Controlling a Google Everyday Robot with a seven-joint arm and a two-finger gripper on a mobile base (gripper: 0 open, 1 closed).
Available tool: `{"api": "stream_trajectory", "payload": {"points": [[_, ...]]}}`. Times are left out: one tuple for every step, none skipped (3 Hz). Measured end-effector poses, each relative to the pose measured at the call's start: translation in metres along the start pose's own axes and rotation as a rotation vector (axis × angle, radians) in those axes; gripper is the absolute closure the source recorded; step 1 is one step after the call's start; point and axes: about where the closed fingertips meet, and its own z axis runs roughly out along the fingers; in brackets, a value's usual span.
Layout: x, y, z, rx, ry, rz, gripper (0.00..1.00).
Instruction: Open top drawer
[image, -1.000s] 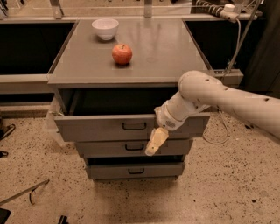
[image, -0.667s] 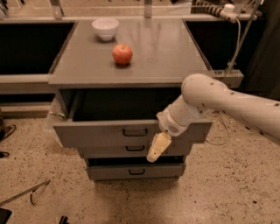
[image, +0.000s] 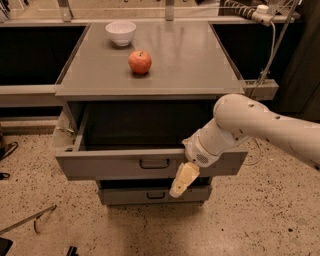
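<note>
grey table (image: 200, 55) up top, and right under it the top drawer (image: 105, 165) is sticking well out, dark tray showing. my white arm (image: 260, 125) reaches in from the right, hand (image: 182, 180) hanging in front of the drawer face just right of its handle (image: 154, 163), can't tell if it's wide or narrow. apple (image: 140, 62) and bowl (image: 121, 33) sit on the table.
</note>
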Motion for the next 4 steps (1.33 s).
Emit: {"api": "stream_trajectory", "payload": {"points": [[0.002, 0.008, 0.003, -0.007, 0.025, -0.011, 0.00], [0.012, 0.036, -0.001, -0.042, 0.065, 0.002, 0.00], [0.018, 0.052, -0.006, -0.061, 0.076, 0.020, 0.00], [0.032, 0.091, -0.022, -0.093, 0.086, 0.089, 0.00]]}}
